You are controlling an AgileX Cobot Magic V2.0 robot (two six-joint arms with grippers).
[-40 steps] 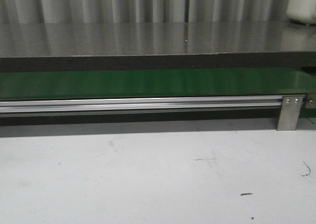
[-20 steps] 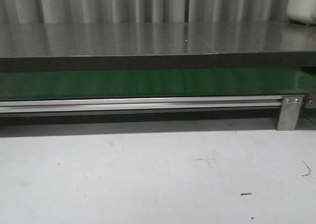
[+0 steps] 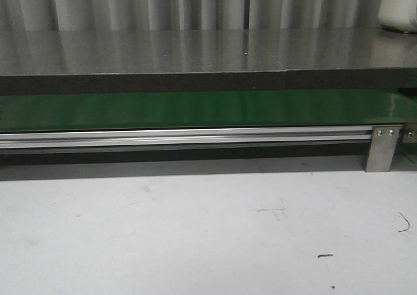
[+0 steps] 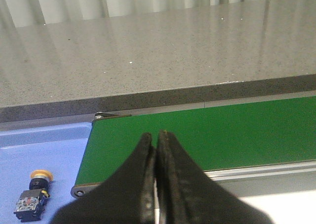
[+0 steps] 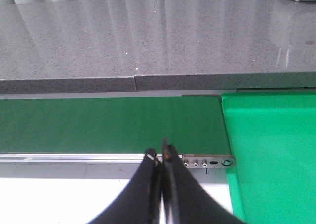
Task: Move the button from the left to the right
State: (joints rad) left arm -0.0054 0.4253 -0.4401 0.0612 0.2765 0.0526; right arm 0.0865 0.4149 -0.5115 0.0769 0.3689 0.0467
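The button [image 4: 34, 194], an orange-yellow cap on a black blocky body, lies on a blue tray [image 4: 44, 155] at the left end of the green conveyor belt [image 4: 207, 135]; it shows only in the left wrist view. My left gripper [image 4: 155, 137] is shut and empty, over the belt's left end, to the right of the button. My right gripper [image 5: 159, 156] is shut and empty, over the belt's front rail near its right end. Neither gripper nor the button shows in the front view.
A bright green tray [image 5: 271, 155] lies at the belt's right end. A grey stone counter [image 3: 195, 51] runs behind the belt [image 3: 195, 109]. An aluminium rail [image 3: 182, 137] with a bracket [image 3: 383, 148] fronts it. The white table [image 3: 195, 230] lies in front.
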